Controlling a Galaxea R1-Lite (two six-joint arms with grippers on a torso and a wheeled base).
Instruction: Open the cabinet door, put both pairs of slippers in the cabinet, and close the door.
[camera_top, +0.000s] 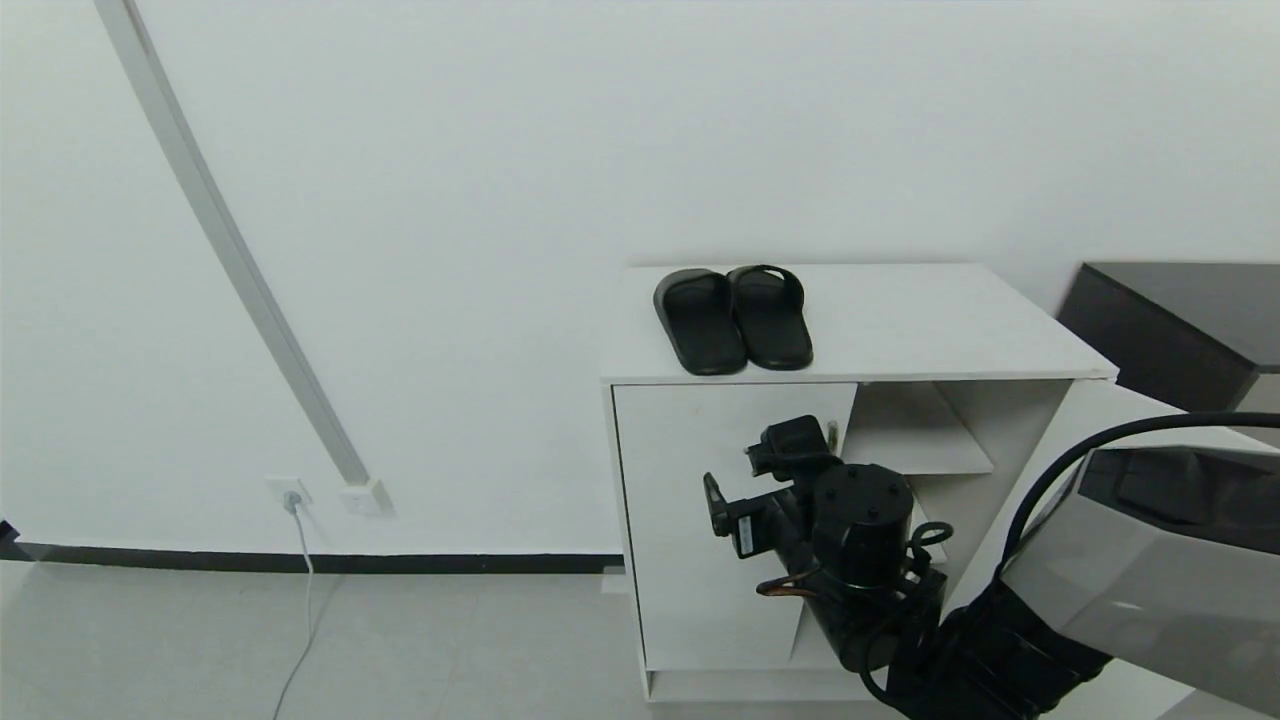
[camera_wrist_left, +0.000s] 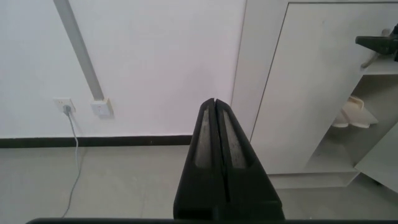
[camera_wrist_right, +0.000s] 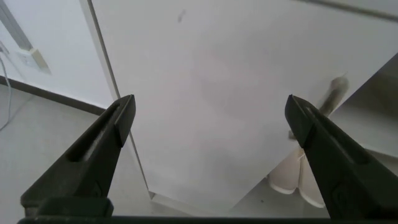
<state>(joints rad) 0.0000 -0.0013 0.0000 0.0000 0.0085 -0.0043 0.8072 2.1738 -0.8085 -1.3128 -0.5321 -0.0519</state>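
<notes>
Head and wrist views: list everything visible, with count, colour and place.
black slippers: one pair, black, on cabinet top
cream slippers: one pair, cream, low shelf inside cabinet
cabinet: one, white, against wall, left door shut
wall sockets: two, white, low on wall, cable plugged into left one
cable duct: one, grey, slanting up wall
dark furniture: one, black, right of cabinet
right gripper: one, black, open, facing left door
left gripper: one, black, shut, pointing towards wall beside cabinet

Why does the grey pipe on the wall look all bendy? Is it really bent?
Head view: the grey pipe curves, likely lens distortion toward the picture's edge. Left wrist view: the same pipe runs straight, so it is probably not bent.
</notes>
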